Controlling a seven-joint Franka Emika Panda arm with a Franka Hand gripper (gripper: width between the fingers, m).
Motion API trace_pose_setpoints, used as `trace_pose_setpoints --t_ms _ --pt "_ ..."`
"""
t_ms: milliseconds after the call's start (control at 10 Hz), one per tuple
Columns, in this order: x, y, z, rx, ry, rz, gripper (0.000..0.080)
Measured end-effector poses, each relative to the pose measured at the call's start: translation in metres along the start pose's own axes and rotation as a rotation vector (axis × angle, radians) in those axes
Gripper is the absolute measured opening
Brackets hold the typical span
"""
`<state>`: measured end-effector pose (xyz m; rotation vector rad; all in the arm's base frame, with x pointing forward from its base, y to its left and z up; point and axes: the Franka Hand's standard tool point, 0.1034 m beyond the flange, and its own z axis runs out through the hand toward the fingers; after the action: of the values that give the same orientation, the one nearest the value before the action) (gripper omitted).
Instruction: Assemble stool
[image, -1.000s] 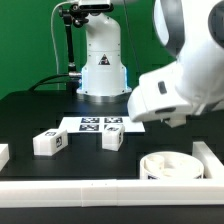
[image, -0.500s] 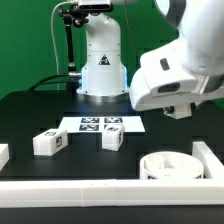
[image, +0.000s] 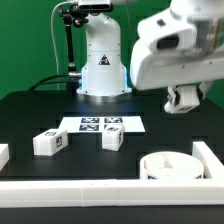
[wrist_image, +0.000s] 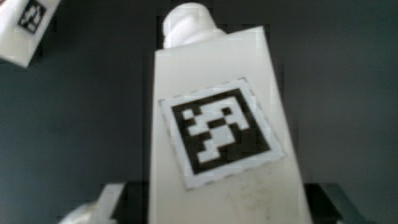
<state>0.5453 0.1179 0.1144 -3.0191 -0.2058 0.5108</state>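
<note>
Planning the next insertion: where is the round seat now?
In the exterior view the round seat sits on that view's right, in the front corner of the white rail; the nearest loose leg lies toward that view's left.

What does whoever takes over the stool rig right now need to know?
Gripper: shut on the held leg, raised high over the table on the exterior view's right.
Parts: the seat lies on the table at the front, exterior view's right, with no leg visible on it. The second leg and the third leg lie loose in front of the marker board. A white piece at the exterior view's left edge is cut off, so I cannot tell what it is.
Done: one leg picked up.
Left: fit it to the seat, then the others.
</note>
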Motion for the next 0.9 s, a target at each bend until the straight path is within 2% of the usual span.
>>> trace_pose_setpoints --t_ms 200,500,700,900 --pt "0.003 0.001 0.004 -0.007 0.160 -0.002 0.0328" --pt "0.011 0.003 0.001 -0.013 0.370 -0.007 0.0328" --pt "0.025 0.002 -0.016 -0.013 0.483 -0.016 0.0328" --pt "0.032 0.002 -0.021 -0.012 0.615 -0.018 0.0328"
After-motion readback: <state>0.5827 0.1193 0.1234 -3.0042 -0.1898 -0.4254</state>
